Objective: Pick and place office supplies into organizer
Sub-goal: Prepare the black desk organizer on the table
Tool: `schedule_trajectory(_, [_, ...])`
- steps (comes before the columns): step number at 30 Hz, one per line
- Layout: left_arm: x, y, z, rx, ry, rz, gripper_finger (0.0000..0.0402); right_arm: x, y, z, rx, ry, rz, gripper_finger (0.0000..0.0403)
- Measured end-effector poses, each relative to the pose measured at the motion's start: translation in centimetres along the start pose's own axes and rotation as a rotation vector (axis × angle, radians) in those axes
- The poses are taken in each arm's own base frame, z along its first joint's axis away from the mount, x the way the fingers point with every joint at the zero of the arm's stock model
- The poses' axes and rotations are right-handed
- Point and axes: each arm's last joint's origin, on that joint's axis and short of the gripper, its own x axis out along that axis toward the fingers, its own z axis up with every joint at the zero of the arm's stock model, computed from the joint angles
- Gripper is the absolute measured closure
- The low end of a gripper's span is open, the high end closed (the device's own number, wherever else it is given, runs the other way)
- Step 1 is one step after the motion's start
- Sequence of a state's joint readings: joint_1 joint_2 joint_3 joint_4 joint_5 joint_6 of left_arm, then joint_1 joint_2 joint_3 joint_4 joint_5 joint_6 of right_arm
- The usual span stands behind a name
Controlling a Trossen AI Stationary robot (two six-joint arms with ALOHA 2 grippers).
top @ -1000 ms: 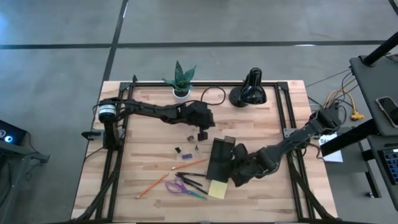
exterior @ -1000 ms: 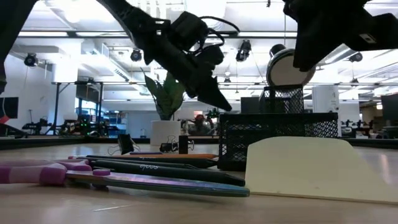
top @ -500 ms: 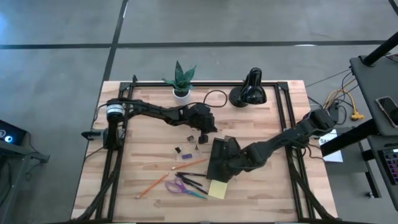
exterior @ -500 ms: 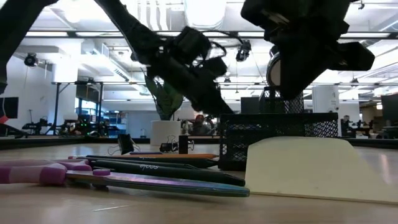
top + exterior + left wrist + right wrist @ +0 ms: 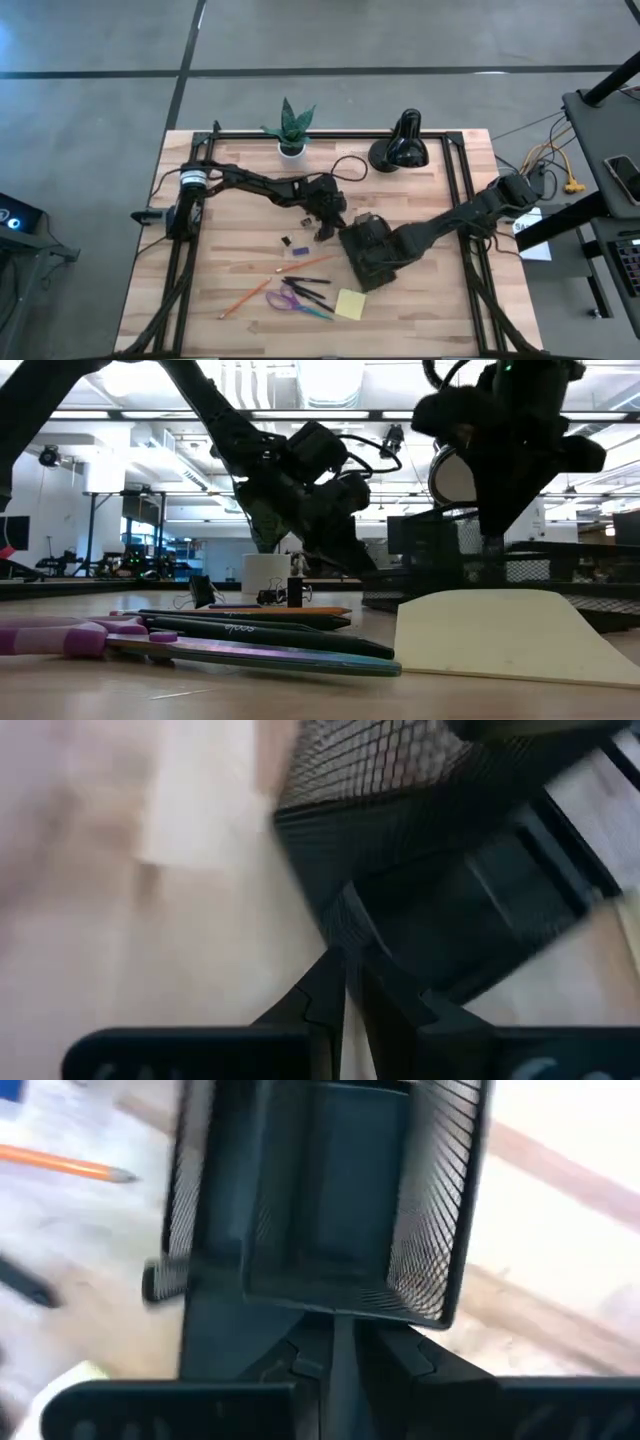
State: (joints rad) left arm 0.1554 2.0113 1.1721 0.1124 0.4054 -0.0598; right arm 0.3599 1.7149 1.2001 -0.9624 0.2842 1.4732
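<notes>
The organizer (image 5: 366,252) is a black mesh box with compartments near the table's middle, lying slantwise; in the low view (image 5: 560,565) it looks tilted. My right gripper (image 5: 376,258) is shut on it. My left gripper (image 5: 328,222) is shut, its tips right at the organizer's far left corner (image 5: 345,910). On the table's near side lie purple-handled scissors (image 5: 288,300), a yellow sticky pad (image 5: 350,303), two orange pencils (image 5: 306,263), black pens (image 5: 306,287) and small dark clips (image 5: 287,241). My right gripper pinches a dividing wall in the middle of the organizer (image 5: 330,1308) between its two fingers, coming from above and slanting down. The box hangs tilted in the hold; whether any part is still on the table I cannot tell. My left gripper's shut tips (image 5: 343,982) are at the box's corner; touch cannot be told.
A potted green plant (image 5: 291,130) and a black desk lamp (image 5: 400,145) stand at the far edge, with a cable loop (image 5: 345,160) between them. A black frame (image 5: 455,170) runs round the table. Bare wood lies at the near right.
My right gripper has moved toward the table's far side, still holding the organizer. The organizer has turned from lying near-to-far to lying slantwise, and has tipped up. My left gripper has moved toward the near edge and down, to the organizer's corner.
</notes>
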Motion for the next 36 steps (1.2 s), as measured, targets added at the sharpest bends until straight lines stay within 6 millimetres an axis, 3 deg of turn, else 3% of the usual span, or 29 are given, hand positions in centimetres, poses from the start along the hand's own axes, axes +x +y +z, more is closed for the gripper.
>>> schedule_trajectory(6, [0.6,-1.9,-0.6,-0.009,0.054,-0.017,0.0385,1.1,-0.9,2.4,-0.035,-0.012,-0.059,0.0367])
schedule_trajectory(11, [0.8,-3.7,-0.9,-0.015,0.1,-0.098,0.0385,1.9,-1.4,5.0,-0.02,-0.15,-0.091,0.0367])
schedule_trajectory(17, [-0.5,-4.8,0.0,0.023,0.063,-0.052,0.0385,1.7,-1.4,6.4,-0.047,-0.126,-0.083,0.0367])
schedule_trajectory(22, [-2.4,-5.2,1.1,0.081,0.03,0.09,0.0385,0.9,-1.0,4.9,-0.066,-0.108,-0.073,0.0367])
schedule_trajectory(30, [-3.6,-4.6,1.6,0.121,0.023,0.26,0.0385,-0.6,-1.3,1.5,0.022,-0.184,-0.107,0.0367])
schedule_trajectory(36, [-4.3,-4.3,1.4,0.11,0.038,0.378,0.0385,-2.4,-1.8,2.0,0.064,-0.269,-0.087,0.0367])
